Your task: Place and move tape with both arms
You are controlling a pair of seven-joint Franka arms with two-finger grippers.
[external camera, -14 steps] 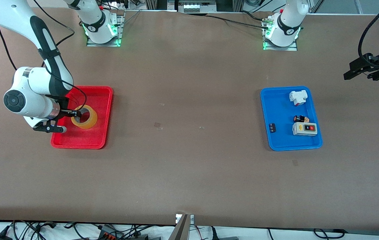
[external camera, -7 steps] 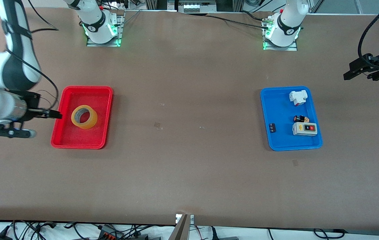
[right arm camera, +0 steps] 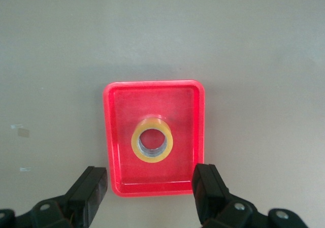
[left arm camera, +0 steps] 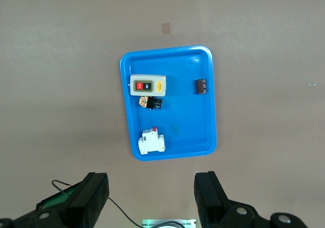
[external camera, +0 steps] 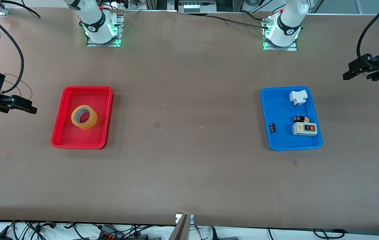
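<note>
Hovering at frame's left edge, right gripper (external camera: 26, 108) empty, fingers apart, over bare table beside red tray (external camera: 63, 115). Tape (external camera: 84, 116) flat inside tray, mid-left of frame. Advice: keep retreat high, clear of tray rim. Frame centre open. Blue tray (external camera: 278, 110) mid-right. Left gripper (external camera: 356, 71) waits, right edge, fingers apart.

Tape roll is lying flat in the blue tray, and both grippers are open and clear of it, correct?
Not quite. The tape lies flat in the red tray, not the blue tray; the front view and the right wrist view show it. The rest holds: the right gripper and left gripper are both open, away from it.
</note>
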